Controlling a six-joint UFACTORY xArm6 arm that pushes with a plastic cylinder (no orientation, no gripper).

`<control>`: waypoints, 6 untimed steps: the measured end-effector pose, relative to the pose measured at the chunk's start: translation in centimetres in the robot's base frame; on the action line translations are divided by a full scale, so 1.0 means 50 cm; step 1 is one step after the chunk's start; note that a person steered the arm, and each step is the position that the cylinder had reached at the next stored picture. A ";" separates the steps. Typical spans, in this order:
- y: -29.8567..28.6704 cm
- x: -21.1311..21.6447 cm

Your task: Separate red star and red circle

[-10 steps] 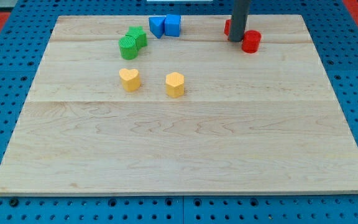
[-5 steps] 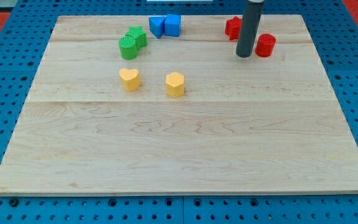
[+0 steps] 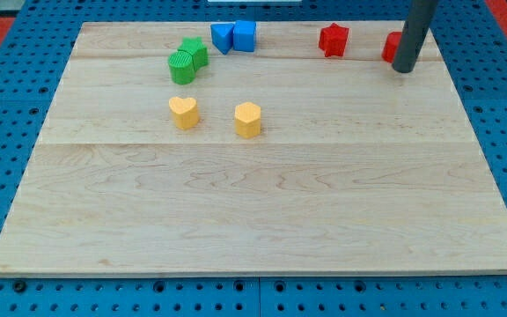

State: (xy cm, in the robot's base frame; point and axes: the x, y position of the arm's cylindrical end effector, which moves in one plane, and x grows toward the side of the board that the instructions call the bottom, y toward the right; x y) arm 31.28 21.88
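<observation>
The red star (image 3: pixel 333 40) sits near the view's top, right of centre, on the wooden board (image 3: pixel 253 194). The red circle (image 3: pixel 393 47) lies further to the view's right, near the board's top right corner, partly hidden behind my rod. My tip (image 3: pixel 404 69) rests on the board touching the red circle's right lower side, well to the right of the red star. A wide gap lies between the two red blocks.
Two blue blocks (image 3: pixel 234 37) sit together at the view's top centre. Two green blocks (image 3: pixel 187 61) touch each other to their lower left. A yellow heart (image 3: pixel 183 112) and a yellow hexagon (image 3: pixel 247 119) stand left of centre.
My tip moved to the view's right, from between the red blocks to the board's top right. The red circle slid right and up with it. The red star stayed and is now uncovered.
</observation>
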 end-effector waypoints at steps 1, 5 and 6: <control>-0.006 0.025; 0.252 -0.008; 0.229 -0.065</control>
